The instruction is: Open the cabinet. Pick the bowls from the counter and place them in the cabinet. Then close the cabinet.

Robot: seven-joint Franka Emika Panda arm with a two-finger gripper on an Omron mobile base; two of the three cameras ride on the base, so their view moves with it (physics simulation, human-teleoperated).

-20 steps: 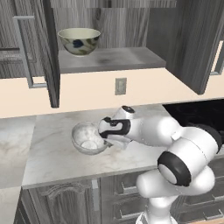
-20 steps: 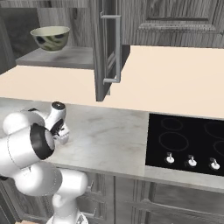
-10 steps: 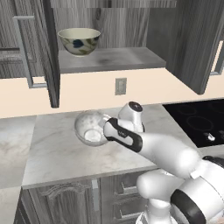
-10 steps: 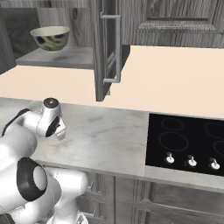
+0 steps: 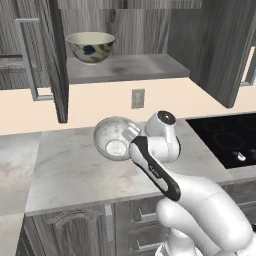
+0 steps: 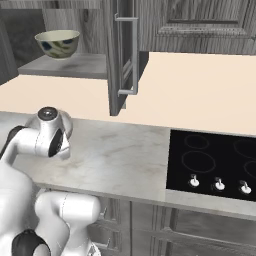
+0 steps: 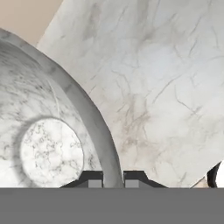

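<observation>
With its two doors swung wide, the cabinet (image 5: 125, 67) leaves its shelf free to reach, and one bowl, the cream one with blue-green flowers (image 5: 90, 46), already sits upright on that shelf toward the left. The second bowl, the marble-look one (image 5: 113, 138), is off the tabletop (image 5: 65, 170) and tipped on its side, its mouth facing the left base camera, because the tool (image 7: 113, 180) has it by the rim: in the hand view the two fingertips (image 7: 94, 180) stand one on each side of the thin wall, nearly shut on it. A pinch on the edge lets the bowl hang sideways like this as it is lifted; I judge it is on its way up to the shelf, where there is room to the right of the flowered bowl

Count: two bowls, one shelved and one held; one cabinet with two open doors, each with a long bar handle (image 6: 134, 55); one black cooktop (image 6: 215, 162) well to the right; one wall socket (image 5: 137, 98) under the shelf
</observation>
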